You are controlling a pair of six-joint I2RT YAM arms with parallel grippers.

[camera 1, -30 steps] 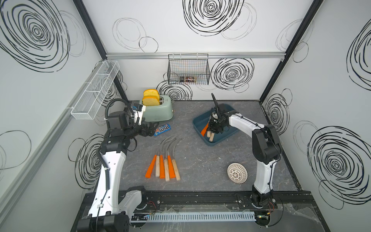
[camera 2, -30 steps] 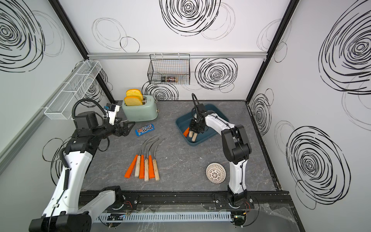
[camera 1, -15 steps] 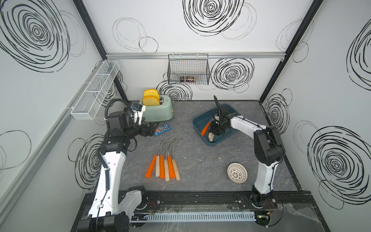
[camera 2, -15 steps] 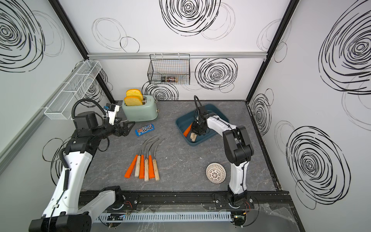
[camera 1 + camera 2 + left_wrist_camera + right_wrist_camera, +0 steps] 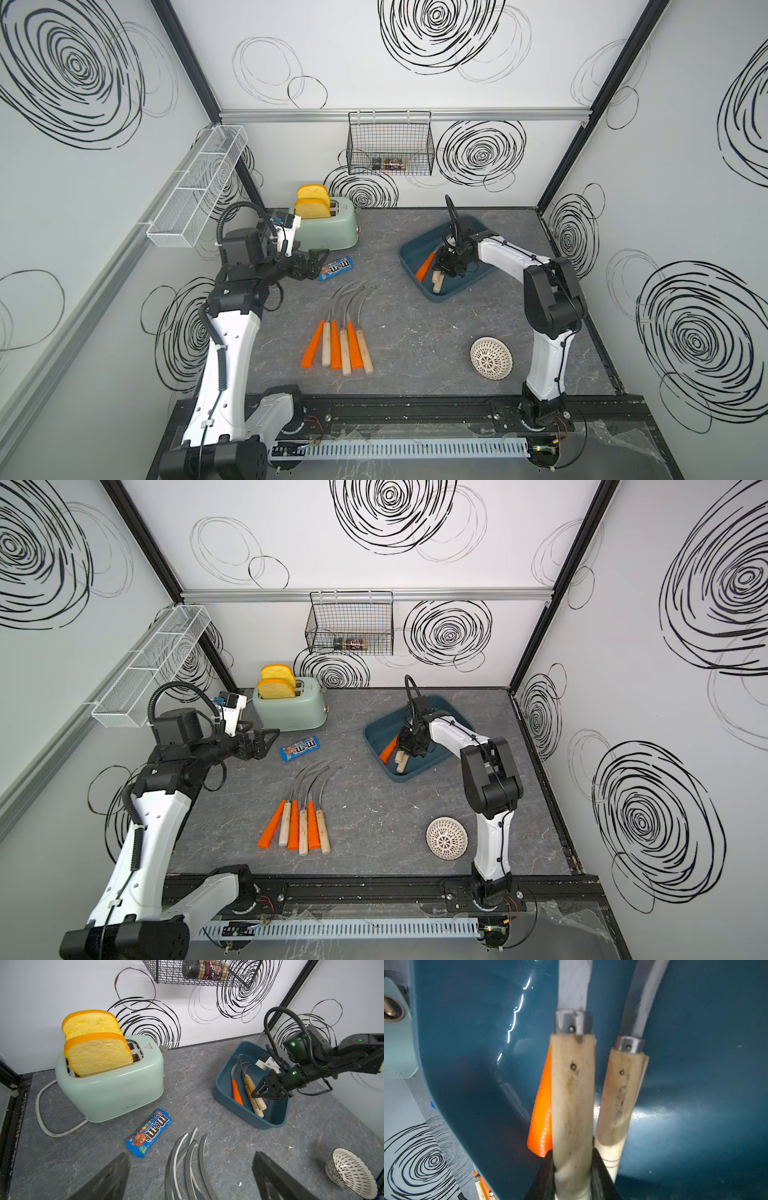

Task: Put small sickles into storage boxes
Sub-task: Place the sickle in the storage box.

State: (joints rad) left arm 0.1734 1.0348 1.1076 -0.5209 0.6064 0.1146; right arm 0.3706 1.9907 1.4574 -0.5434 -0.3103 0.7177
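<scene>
Seen from above, the teal tray sits at about 1 o'clock on the grey surface. The right jaws are inside it, clenched around the wooden handle of a sickle. This sickle lies between a second wooden-handled sickle and an orange-handled one. Six more sickles lie side by side at 8 o'clock, blades pointing to 12. The left jaws hang released over the candy pack, near the toaster at 10 o'clock.
</scene>
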